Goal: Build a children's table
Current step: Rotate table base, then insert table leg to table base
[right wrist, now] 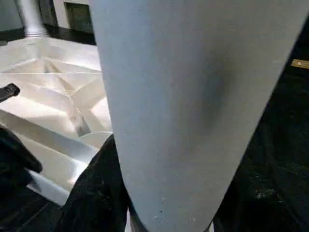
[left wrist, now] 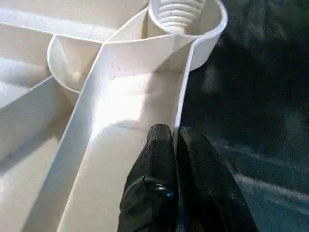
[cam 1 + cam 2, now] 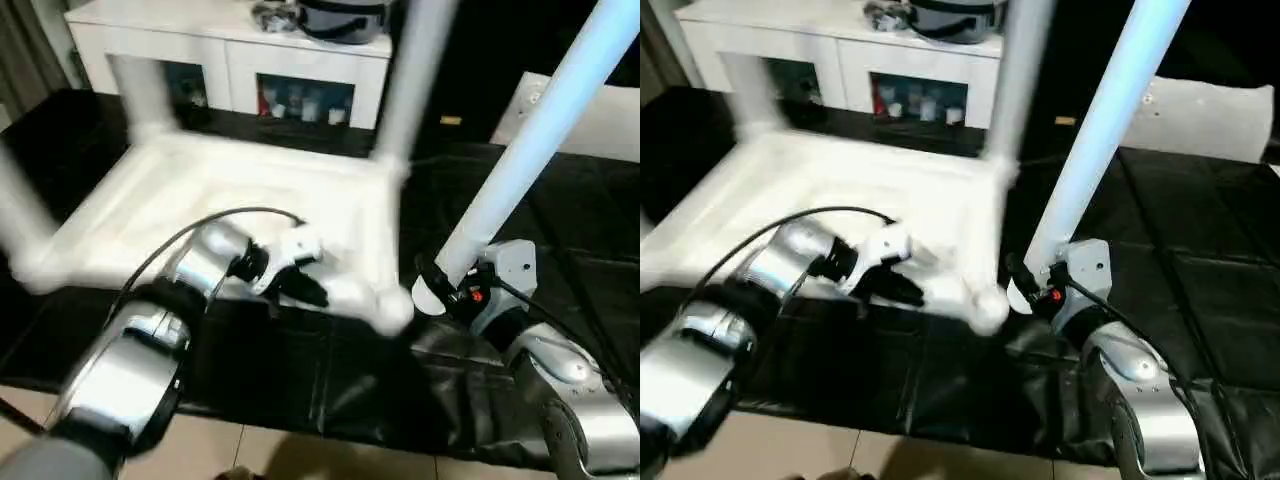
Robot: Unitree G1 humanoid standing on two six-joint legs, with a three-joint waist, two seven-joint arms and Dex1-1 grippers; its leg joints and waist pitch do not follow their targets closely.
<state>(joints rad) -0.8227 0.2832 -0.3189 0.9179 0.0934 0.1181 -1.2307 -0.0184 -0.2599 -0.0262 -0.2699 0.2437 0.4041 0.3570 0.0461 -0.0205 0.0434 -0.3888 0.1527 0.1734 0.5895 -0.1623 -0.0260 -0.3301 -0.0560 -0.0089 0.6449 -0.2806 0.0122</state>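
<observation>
The children's table top (image 3: 200, 190) lies upside down on a black mat, ribbed underside up. Three white legs stand in its sockets: two at the far corners (image 3: 140, 85) (image 3: 415, 70) and one at the near left (image 3: 20, 210). The near right corner socket (image 2: 178, 14) is empty and shows its thread. My left gripper (image 2: 175, 133) is shut on the thin rim wall (image 2: 186, 92) just beside that socket. My right gripper (image 3: 440, 280) is shut on the thick end of a fourth leg (image 3: 540, 130). That leg slants up to the right, its lower end close beside the empty corner (image 3: 395, 310).
A white cabinet (image 3: 230, 50) with glass doors stands behind the table, a dark pot (image 3: 340, 20) on top. A flat white panel (image 3: 600, 115) lies at the back right. The black mat (image 3: 300, 370) ends at beige floor tiles (image 3: 250, 450) in front.
</observation>
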